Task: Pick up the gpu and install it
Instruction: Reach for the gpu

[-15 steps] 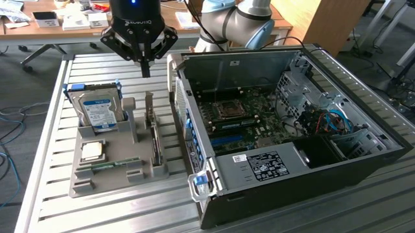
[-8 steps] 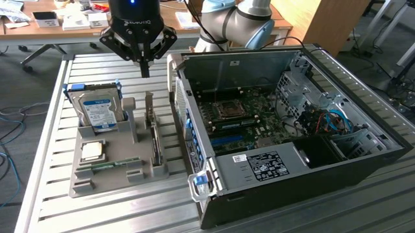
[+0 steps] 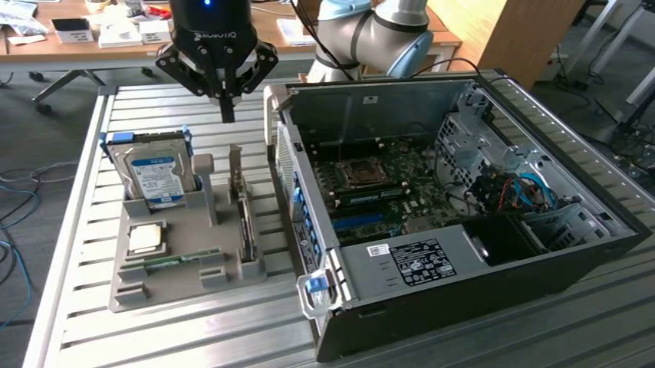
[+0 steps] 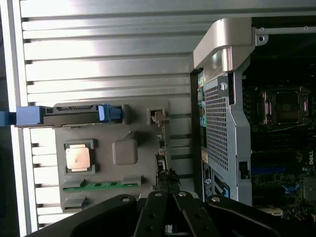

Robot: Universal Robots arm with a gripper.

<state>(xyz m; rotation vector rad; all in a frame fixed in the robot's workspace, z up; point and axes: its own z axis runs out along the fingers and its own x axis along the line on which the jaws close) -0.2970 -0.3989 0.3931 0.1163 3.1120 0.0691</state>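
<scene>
GPU (image 3: 244, 218) stands on edge in the grey holder tray (image 3: 153, 295), in the slot nearest the open computer case (image 3: 389, 103). My gripper (image 3: 227, 113) hangs above it, fingers pinched together, holding nothing. For a clean grab I'd spread them and centre squarely over the card's top edge.

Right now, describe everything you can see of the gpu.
The gpu is a thin card seen nearly edge-on, dark with a silver metal bracket at one end. It stands on its long edge in a slot of the gray holder, on the side nearest the open computer case. Nothing grips it; the shut pincer hangs above it, apart.
</scene>
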